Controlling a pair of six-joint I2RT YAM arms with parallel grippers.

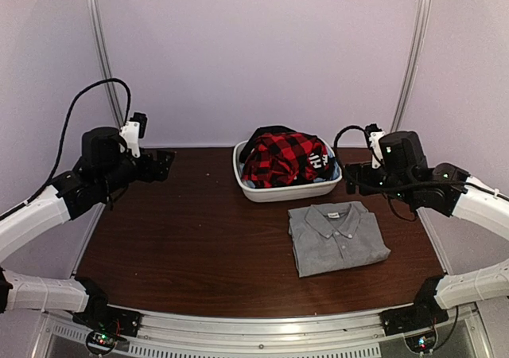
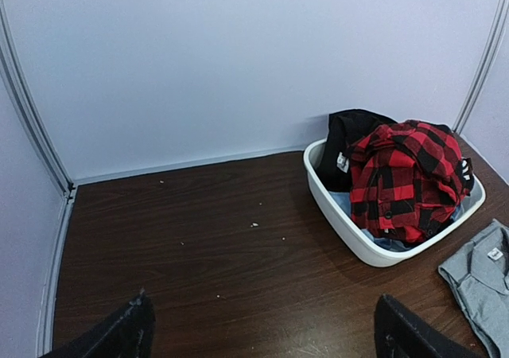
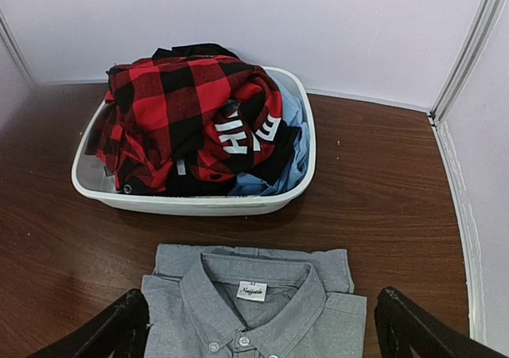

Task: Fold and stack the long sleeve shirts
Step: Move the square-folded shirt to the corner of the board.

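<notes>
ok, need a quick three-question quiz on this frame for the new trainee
1. True or false: the grey shirt lies folded on the table, outside the tub.
2. Where is the flannel? A in the tub; B on the grey shirt; C spread on the table.
3. Fill in: the left gripper and right gripper are both ____, holding nothing.
Key: 1 true; 2 A; 3 open.

A white tub sits far on the brown worktop, right of centre, holding black cloth and blue cloth.
</notes>
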